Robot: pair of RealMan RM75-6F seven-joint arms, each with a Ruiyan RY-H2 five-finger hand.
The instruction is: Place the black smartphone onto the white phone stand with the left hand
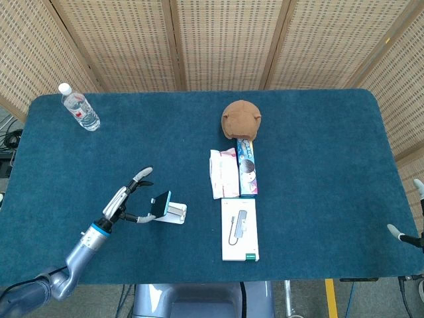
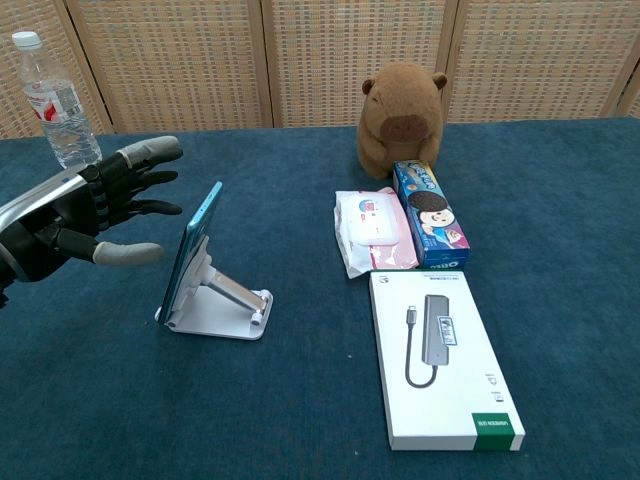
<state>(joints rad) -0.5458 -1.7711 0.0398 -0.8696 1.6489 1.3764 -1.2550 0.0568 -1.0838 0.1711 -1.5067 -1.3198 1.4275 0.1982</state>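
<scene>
left hand [image 2: 95, 205]: lower left of the chest view, fingers spread apart and holding nothing — apart from the phone, just beside it.
smartphone [image 2: 192, 243]: leaning tilted on the white phone stand [image 2: 222, 305], so it looks placed.
right hand [image 1: 405, 233]: only a bit shows at the right edge — fingers cannot be told.

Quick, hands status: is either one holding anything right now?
Left hand: open, fingers spread, holding nothing; the phone leans on the stand.
Right hand: only a sliver at the frame edge, cannot tell.
</scene>
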